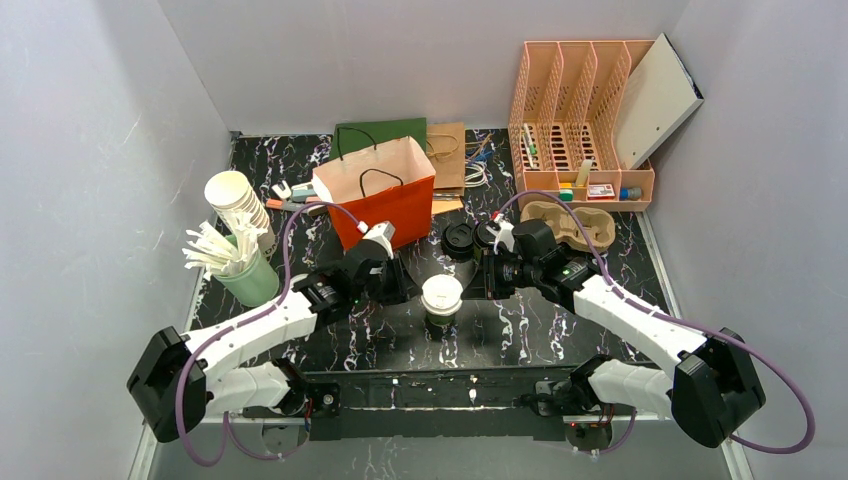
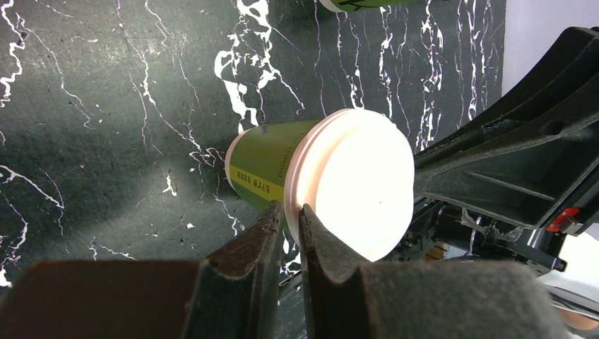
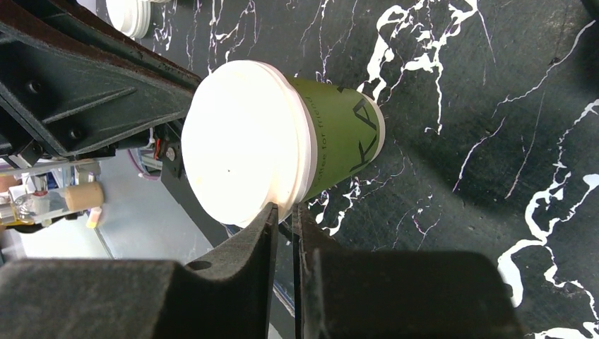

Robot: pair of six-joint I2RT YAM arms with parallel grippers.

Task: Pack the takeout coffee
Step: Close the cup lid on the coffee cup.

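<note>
Green cup [image 2: 265, 166], white lid [image 2: 360, 191], rim pinched by both jaws.

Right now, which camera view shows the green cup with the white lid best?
The right wrist view: the cup appears large, from white lid to base, with big letters on its side. The left wrist view also shows lid and side, but less of the wall. The top view shows little more than the lid, small.

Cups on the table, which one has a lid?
The dark green cup in the middle, with a white lid. The stacked white cups and the pale green cup holding sticks have none.
</note>
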